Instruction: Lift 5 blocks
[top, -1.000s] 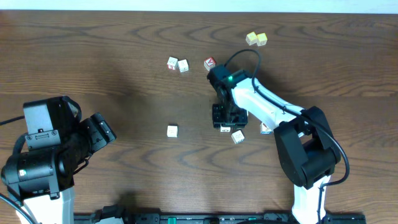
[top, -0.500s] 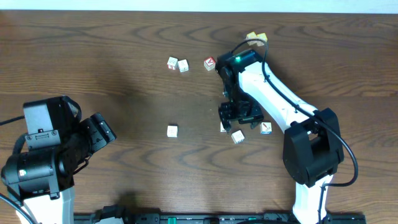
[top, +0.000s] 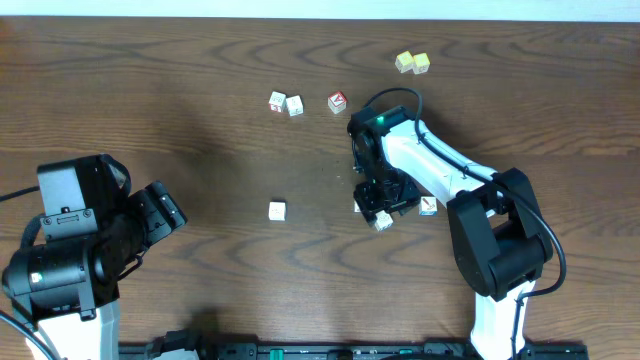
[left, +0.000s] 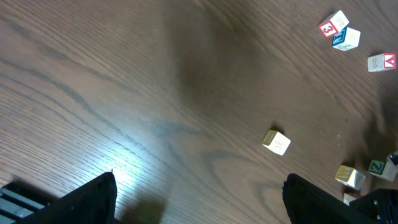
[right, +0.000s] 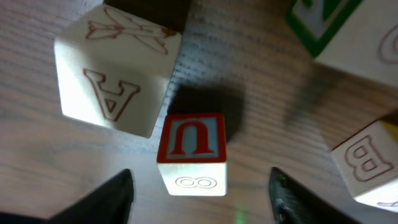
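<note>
Your right gripper (right: 200, 186) hangs low over a tight cluster of blocks (top: 382, 222) near the middle of the table (top: 150, 100). Its jaws are apart with nothing clamped. In the wrist view the U block (right: 191, 138) sits between the fingers and looks untouched by either. The A block (right: 115, 68) is just beside its corner, the B block (right: 367, 165) is off to the other side, and a green-lettered block (right: 339, 25) lies further out.

These look like little rigid cubes, so I'd guess they're light with smooth printed faces — easy to pinch, but easy to twist out if you catch a corner. Go for two opposite flat sides of the U block, squared up, and watch the finger on the A side since there's not much room there.

The left gripper (left: 199, 193) is wide open and empty, well away from everything — the lone block (top: 277, 210) is the one nearest it.
</note>
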